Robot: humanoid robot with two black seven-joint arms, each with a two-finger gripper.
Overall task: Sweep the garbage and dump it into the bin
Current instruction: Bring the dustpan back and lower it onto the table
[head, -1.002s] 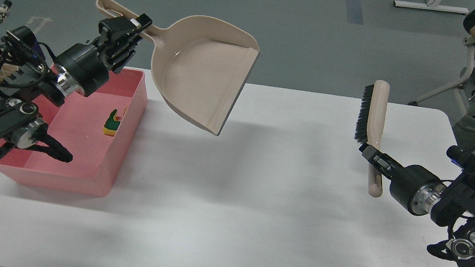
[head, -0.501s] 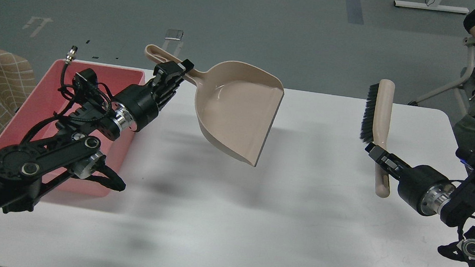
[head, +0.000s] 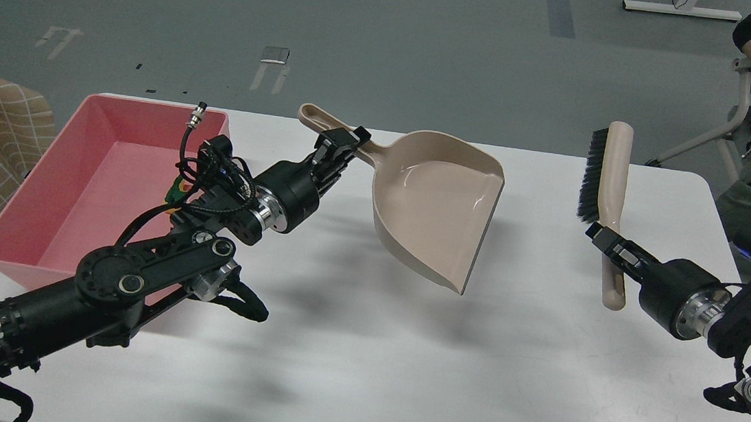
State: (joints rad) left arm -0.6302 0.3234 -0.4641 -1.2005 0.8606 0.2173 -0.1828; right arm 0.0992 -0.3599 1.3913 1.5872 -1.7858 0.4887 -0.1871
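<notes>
Gripping the stiff, light dustpan [head: 434, 206] by its handle, the left claw [head: 338, 154] hovered mid-tabletop [head: 402, 365]; the right claw [head: 610, 246] clamped the brush [head: 609, 185].

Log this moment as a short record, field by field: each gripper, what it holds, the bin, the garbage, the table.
left gripper: shut on the dustpan handle
dustpan: held above the table, tilted, pan empty
right gripper: shut on the brush handle
brush: held near upright, bristles at the top
bin: pink, at the table's left end
garbage: sponge shows in the bin, partly hidden by the left arm; bread not seen
table: white
</notes>
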